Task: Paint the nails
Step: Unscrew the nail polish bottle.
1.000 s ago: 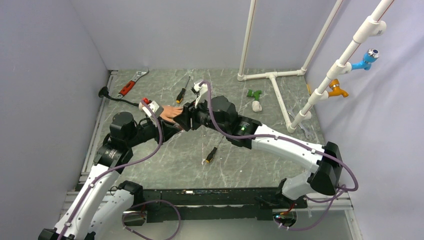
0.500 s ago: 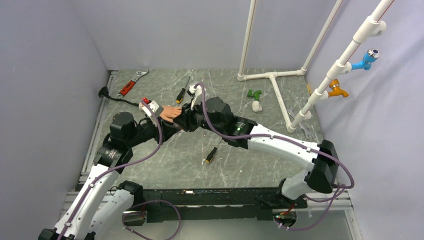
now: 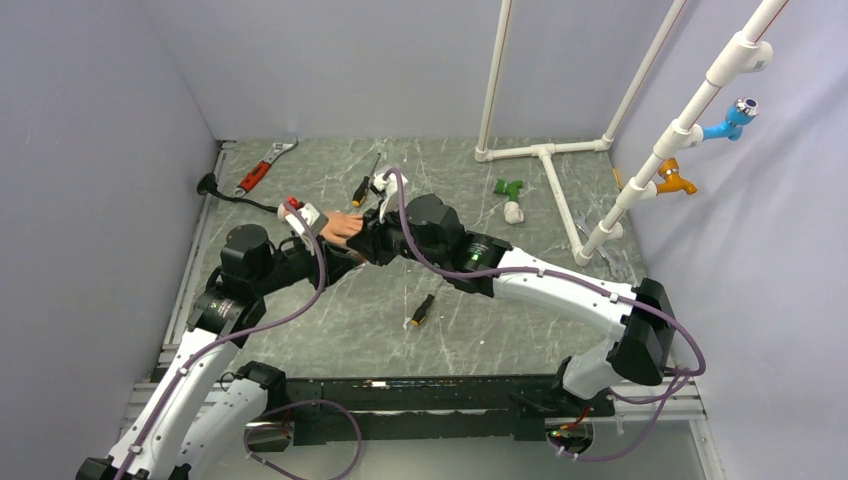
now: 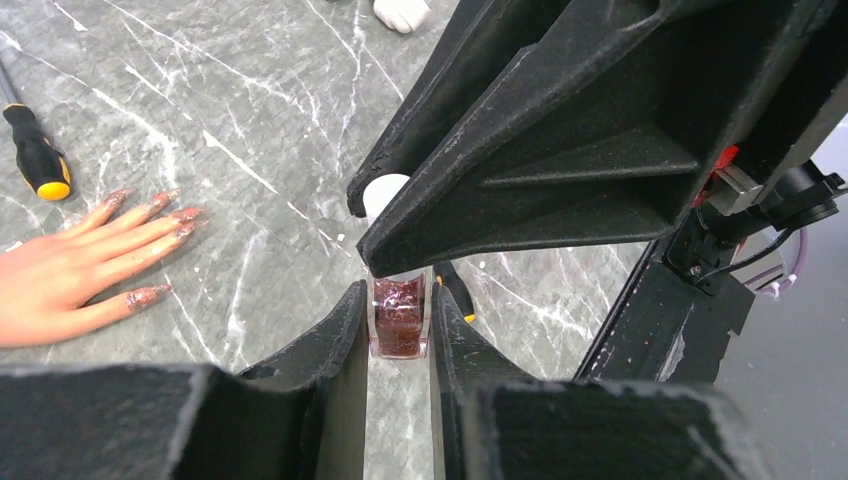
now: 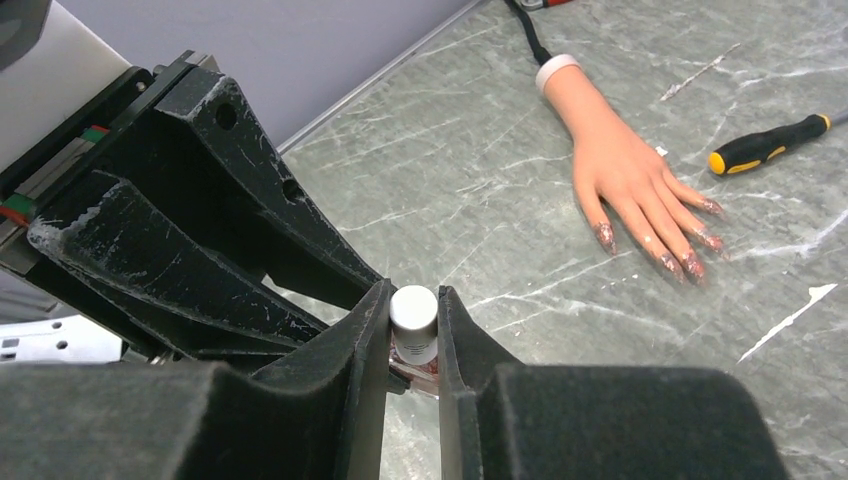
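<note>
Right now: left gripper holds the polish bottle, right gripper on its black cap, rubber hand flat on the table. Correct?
The cap is white, not black, per the right wrist view. Left gripper holds the bottle, right gripper on the cap, rubber hand flat on the table.

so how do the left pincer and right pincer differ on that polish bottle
The left pincer grips the polish bottle by its glass body; the right pincer grips its white cap. The left pincer reaches in from the left, the right pincer from the right, facing it. Both are shut on the one bottle.
</note>
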